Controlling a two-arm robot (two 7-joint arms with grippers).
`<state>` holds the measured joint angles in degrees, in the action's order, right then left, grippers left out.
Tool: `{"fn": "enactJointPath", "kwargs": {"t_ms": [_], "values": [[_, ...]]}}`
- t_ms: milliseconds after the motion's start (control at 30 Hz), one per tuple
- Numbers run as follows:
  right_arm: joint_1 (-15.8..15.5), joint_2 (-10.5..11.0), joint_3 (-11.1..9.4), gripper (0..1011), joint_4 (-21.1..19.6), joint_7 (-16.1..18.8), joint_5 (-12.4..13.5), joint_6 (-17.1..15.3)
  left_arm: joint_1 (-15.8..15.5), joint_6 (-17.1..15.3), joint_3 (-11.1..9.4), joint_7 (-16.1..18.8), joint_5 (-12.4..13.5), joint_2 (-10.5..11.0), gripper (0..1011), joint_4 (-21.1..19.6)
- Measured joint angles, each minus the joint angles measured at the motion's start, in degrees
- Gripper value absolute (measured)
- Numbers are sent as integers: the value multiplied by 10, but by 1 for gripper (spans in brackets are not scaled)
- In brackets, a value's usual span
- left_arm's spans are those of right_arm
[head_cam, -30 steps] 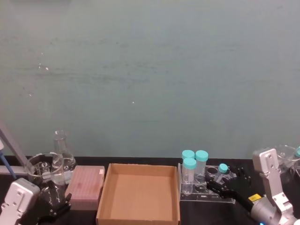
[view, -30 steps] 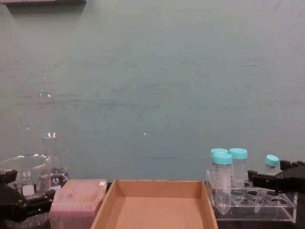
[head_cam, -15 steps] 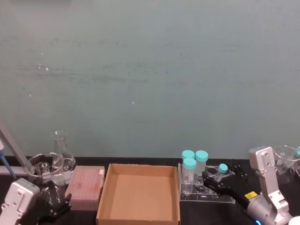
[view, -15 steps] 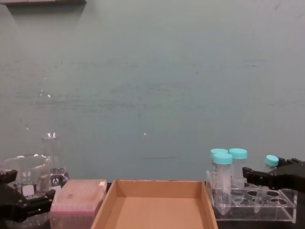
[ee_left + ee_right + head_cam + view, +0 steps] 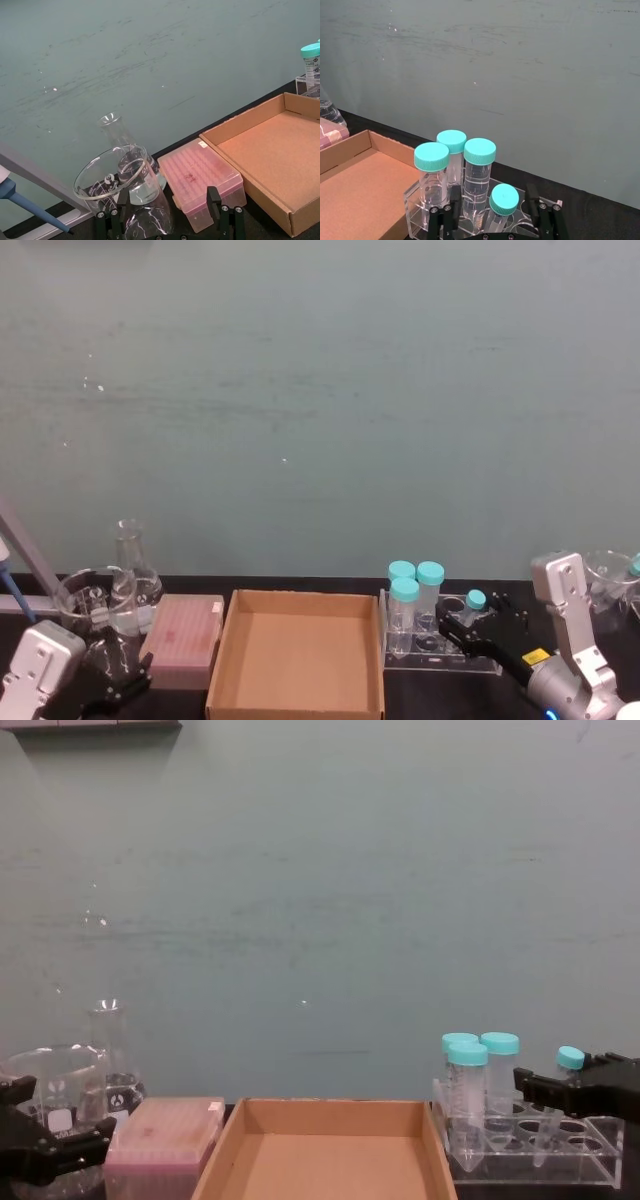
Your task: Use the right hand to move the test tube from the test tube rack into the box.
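My right hand (image 5: 492, 216) is open, one finger either side of the test tube (image 5: 503, 199), not yet clamped. It stands in the test tube rack (image 5: 530, 1168), at four o'clock from the wider tubes (image 5: 479, 165). Next, I judge: close, lift straight, carry to the box (image 5: 295, 650) at nine o'clock. My left gripper (image 5: 165, 227) is parked, open.

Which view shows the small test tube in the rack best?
The right wrist view: the test tube stands close, cap and upper body clear, between the fingers of the open right gripper. Head and chest views show mainly its small cap.
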<state>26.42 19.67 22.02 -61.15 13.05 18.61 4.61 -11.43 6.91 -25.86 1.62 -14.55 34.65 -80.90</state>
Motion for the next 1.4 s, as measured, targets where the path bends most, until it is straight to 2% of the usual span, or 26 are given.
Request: {"fn": "enactJointPath", "kwargs": {"t_ms": [33, 133, 233, 267, 333, 367, 400, 633, 867, 1067, 1267, 1400], "values": [[0, 0, 0, 789, 0, 0, 0, 0, 0, 0, 0, 0, 0, 0, 1000, 0], [0, 0, 0, 735, 0, 0, 0, 0, 0, 0, 0, 0, 0, 0, 1000, 0], [0, 0, 0, 595, -1, 0, 1, 0, 0, 0, 0, 0, 0, 0, 1000, 0], [0, 0, 0, 595, -1, 0, 1, 0, 0, 0, 0, 0, 0, 0, 1000, 0], [0, 0, 0, 509, -1, 0, 1, 0, 0, 0, 0, 0, 0, 0, 1000, 0], [0, 1, 0, 509, -1, 0, 1, 0, 0, 0, 0, 0, 0, 0, 1000, 0], [0, 1, 0, 450, -1, 0, 1, 0, 0, 0, 0, 0, 0, 0, 1000, 0], [0, 1, 0, 227, -1, 0, 1, -1, 0, 0, 0, 0, 0, 0, 1000, 0], [-5, 0, -3, 200, -4, 0, -6, 4, 0, 0, 0, 0, 0, 0, 1000, 0], [-11, -2, -15, 199, -18, 5, -12, 24, 0, 0, 0, 0, 0, 0, 1000, 0], [-18, 0, -31, 199, -54, 17, -11, 29, 0, 0, 0, 0, 0, 0, 1000, 0], [-28, 5, -46, 199, -95, 30, 3, 20, 0, 0, 0, 0, 0, 0, 1000, 0]]}}
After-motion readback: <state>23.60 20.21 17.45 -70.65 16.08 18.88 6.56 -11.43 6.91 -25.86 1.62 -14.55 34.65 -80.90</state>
